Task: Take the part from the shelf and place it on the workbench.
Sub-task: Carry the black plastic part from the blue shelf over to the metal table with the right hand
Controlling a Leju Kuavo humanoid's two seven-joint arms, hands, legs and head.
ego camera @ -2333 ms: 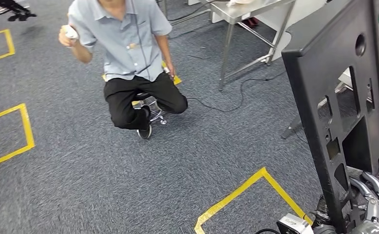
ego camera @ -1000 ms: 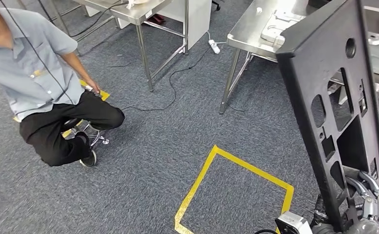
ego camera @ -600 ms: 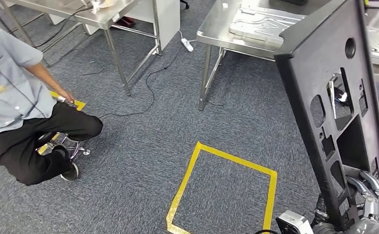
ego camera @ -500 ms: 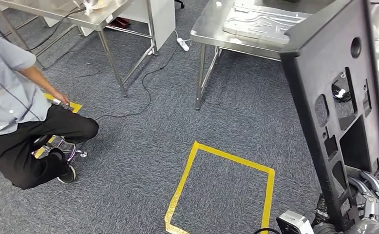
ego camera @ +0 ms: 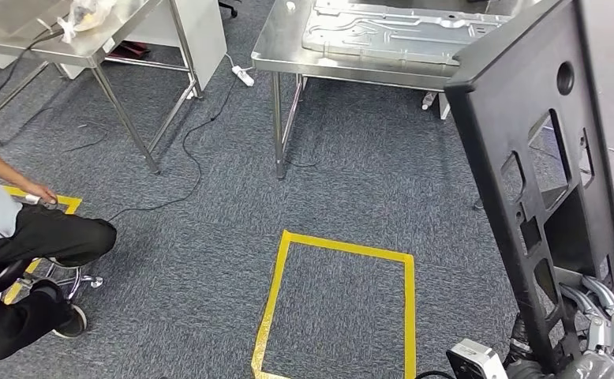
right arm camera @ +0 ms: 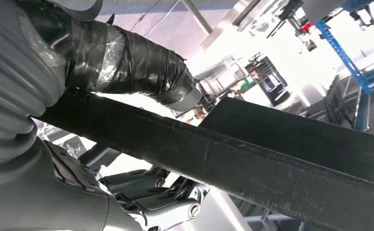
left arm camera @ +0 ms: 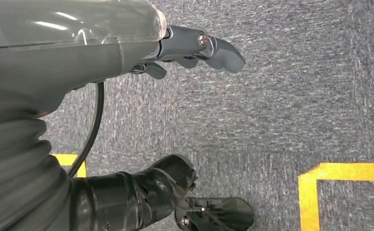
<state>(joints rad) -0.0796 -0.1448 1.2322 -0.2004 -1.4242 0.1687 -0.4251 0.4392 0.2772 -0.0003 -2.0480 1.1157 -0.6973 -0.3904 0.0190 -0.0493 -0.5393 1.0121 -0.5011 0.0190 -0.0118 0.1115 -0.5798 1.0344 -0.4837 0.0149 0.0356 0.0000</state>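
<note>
Grey carpet below, tall black part (ego camera: 544,181) upright, gripped at its base by right hand (ego camera: 600,335).

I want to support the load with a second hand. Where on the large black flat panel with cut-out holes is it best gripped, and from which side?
Probably the long left edge of the black panel, approached from the robot's left. The panel stands upright, the right hand already grips its bottom end, and the left hand hangs free over the grey carpet.
</note>
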